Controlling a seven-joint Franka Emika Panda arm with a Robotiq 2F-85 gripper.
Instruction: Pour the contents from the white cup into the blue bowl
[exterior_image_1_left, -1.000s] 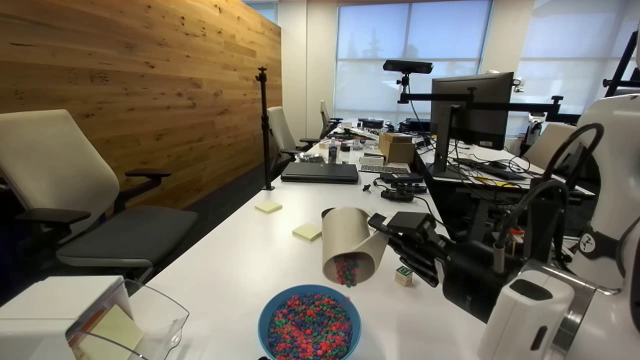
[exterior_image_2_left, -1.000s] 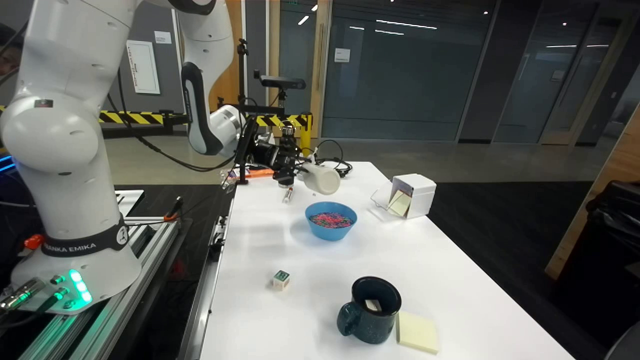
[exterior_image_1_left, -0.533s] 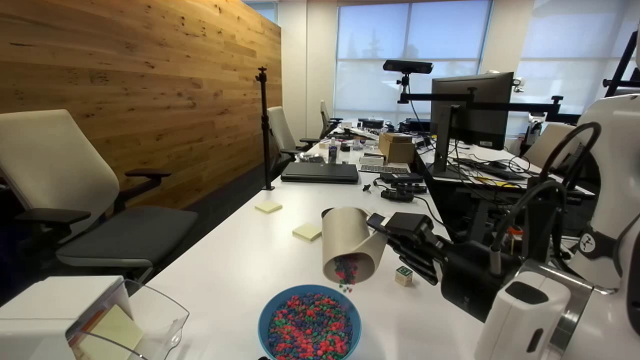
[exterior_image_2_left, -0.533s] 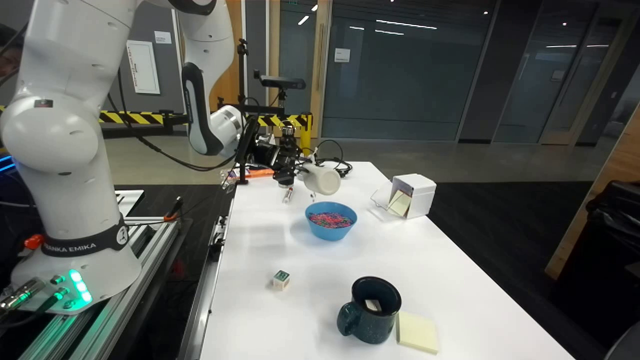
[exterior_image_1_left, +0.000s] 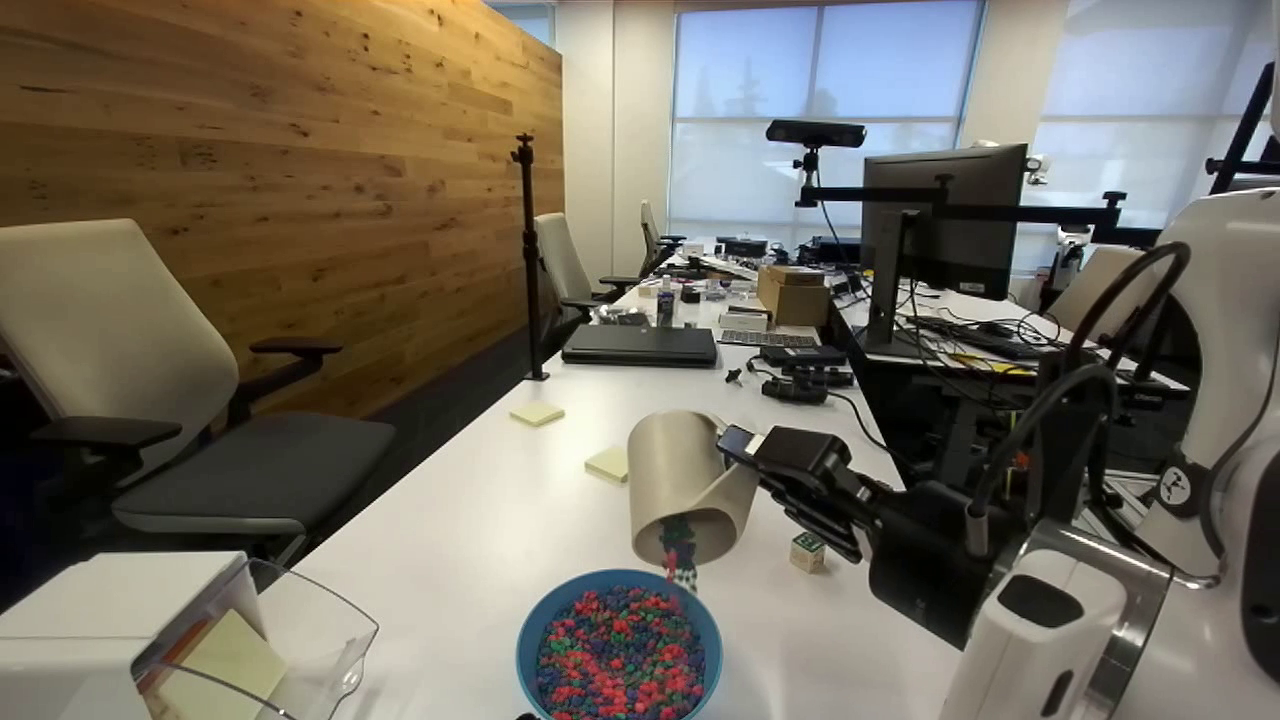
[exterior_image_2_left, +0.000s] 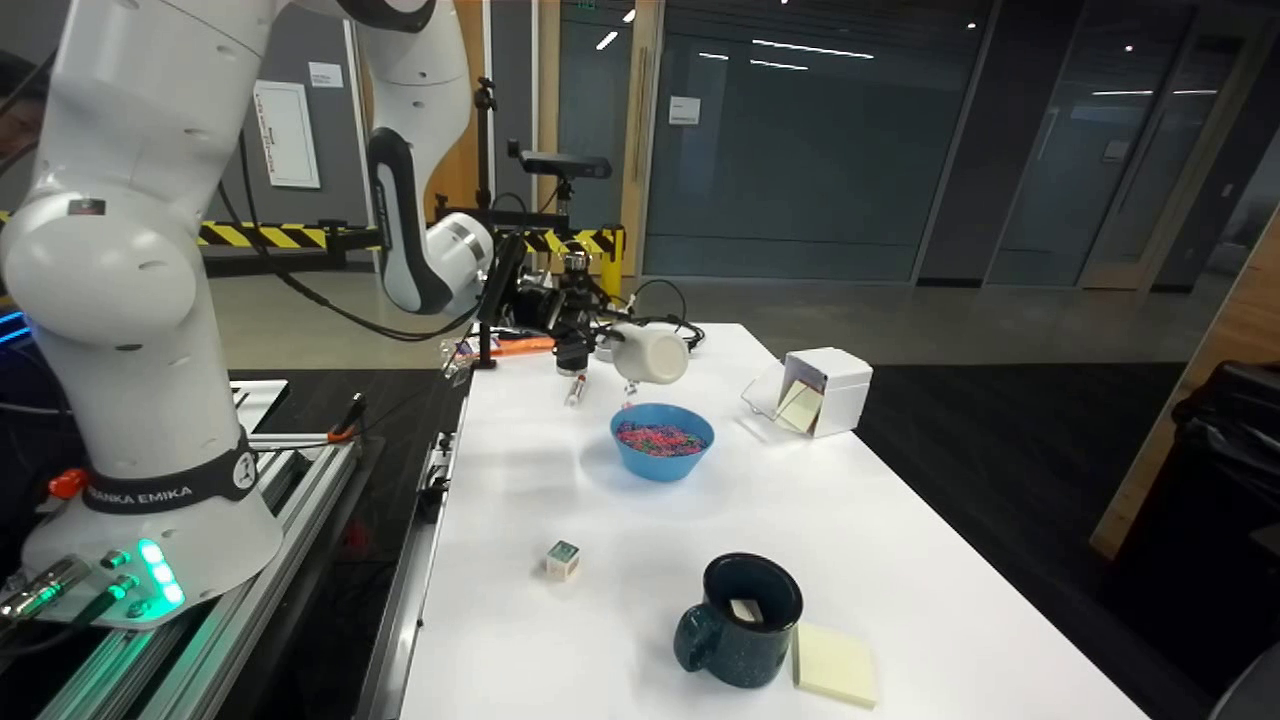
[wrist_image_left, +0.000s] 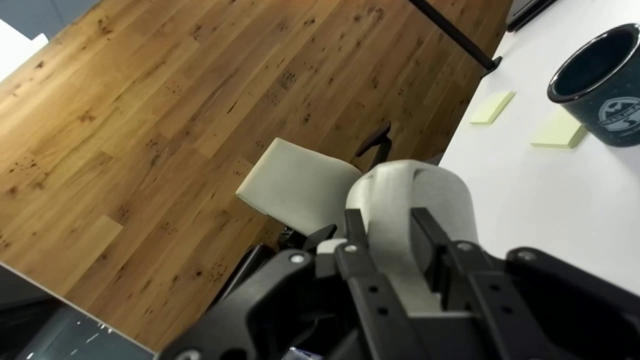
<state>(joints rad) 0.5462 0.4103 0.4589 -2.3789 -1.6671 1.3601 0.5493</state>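
Observation:
The white cup (exterior_image_1_left: 668, 462) is tilted mouth-down above the far edge of the blue bowl, apart from it. It also shows in an exterior view (exterior_image_2_left: 652, 356) and the wrist view (wrist_image_left: 445, 197). A stream of pink, green and dark bits (exterior_image_1_left: 680, 560) slides from its mouth and falls toward the bowl. The blue bowl (exterior_image_1_left: 620, 577) stands upright on the table and holds many such bits; it also shows in an exterior view (exterior_image_2_left: 660, 466). My gripper (wrist_image_left: 387, 220) is closed around the cup's pale handle band. The rest of the cup's inside is hidden.
A dark mug (exterior_image_2_left: 740, 640) stands by a yellow note pad (exterior_image_2_left: 836, 665). A small letter block (exterior_image_1_left: 807, 552) lies near the arm. A white box with a clear plastic front (exterior_image_2_left: 835, 390) stands beside the bowl. A closed laptop (exterior_image_1_left: 640, 345) lies farther down the table.
The cup and gripper have shifted a little to the image left in the exterior view facing the windows. The falling stream of bits is longer and reaches the bowl's rim.

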